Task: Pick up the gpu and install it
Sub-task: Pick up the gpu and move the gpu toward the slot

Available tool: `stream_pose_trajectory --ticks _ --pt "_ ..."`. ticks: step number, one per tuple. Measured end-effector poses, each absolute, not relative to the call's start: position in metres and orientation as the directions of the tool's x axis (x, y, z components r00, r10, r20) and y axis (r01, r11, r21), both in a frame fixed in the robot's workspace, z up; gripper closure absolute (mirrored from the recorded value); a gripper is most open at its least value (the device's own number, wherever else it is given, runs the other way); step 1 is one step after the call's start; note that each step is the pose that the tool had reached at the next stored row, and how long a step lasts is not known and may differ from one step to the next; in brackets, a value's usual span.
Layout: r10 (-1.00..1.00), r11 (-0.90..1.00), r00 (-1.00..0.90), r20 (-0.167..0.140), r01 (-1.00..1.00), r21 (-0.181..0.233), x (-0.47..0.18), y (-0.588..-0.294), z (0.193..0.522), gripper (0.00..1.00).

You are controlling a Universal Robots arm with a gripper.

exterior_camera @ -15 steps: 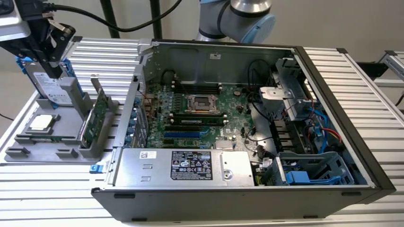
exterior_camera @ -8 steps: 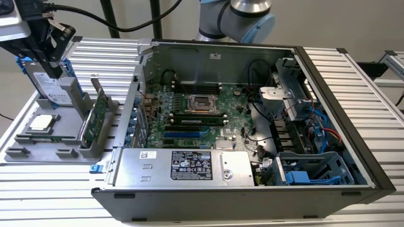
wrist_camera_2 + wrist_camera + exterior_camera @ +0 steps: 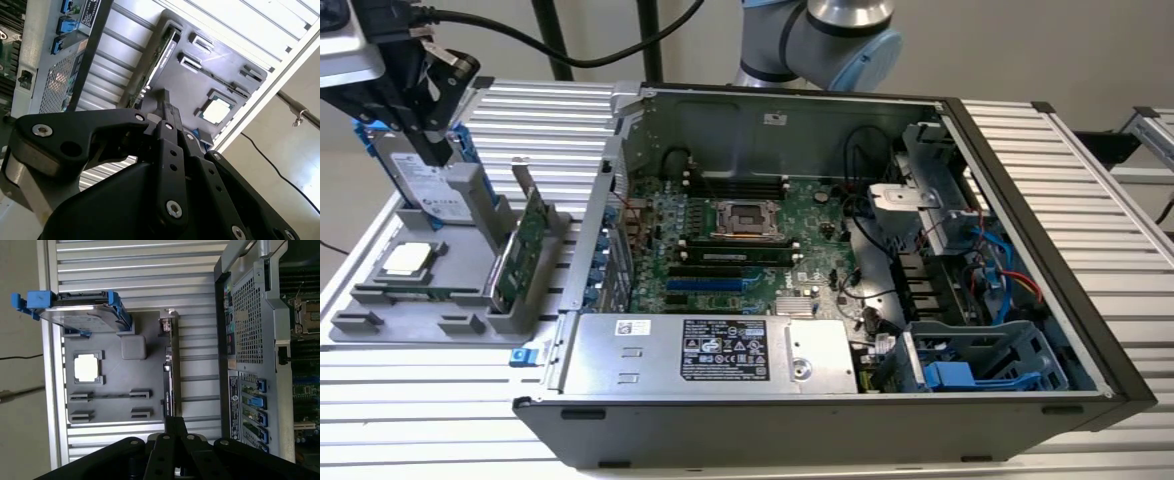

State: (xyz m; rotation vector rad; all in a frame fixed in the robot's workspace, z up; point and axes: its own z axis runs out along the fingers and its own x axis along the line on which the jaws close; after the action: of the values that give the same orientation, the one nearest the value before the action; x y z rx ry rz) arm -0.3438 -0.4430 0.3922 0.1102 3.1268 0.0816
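Gripper (image 3: pixel 443 156) is seen at the exterior view's upper left, above the tray (image 3: pixel 400 325) and overlapping the hard drive (image 3: pixel 434 192) in that view. Contact with the drive cannot be told. In both wrist views the fingers (image 3: pixel 163 100) (image 3: pixel 175 422) are seen pressed together, with nothing held between them.

Gpu (image 3: pixel 520 255) is stood on its long edge in a tray slot on the side nearest the case (image 3: pixel 854 425), green face turned toward the case. It is not touched by the gripper. In the first wrist view the gpu (image 3: pixel 170 370) is seen edge-on, with its silver bracket at the end nearest the hard drive (image 3: pixel 80 315). In the second wrist view its edge (image 3: pixel 161 52) is seen beyond the fingertips.

Cpu (image 3: pixel 407 258) is laid flat in the tray, just beside the hard drive's foot. A memory stick (image 3: pixel 420 293) is laid along a tray groove.

The case is laid on its side with the panel off and the motherboard (image 3: pixel 720 250) exposed. Tray and case are set side by side on a slatted table (image 3: pixel 547 120).
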Motion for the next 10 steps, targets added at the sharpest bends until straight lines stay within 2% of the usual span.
stream_pose_trajectory --ticks 3,4,10 --pt "0.071 0.996 -0.997 -0.01 0.07 0.053 -0.3438 -0.443 0.3922 1.0" --pt "0.071 0.996 -0.997 -0.01 0.07 0.053 -0.3438 -0.443 0.3922 0.0" --pt "0.071 0.996 -0.997 -0.01 0.07 0.052 -0.3438 -0.4429 0.3922 0.0"
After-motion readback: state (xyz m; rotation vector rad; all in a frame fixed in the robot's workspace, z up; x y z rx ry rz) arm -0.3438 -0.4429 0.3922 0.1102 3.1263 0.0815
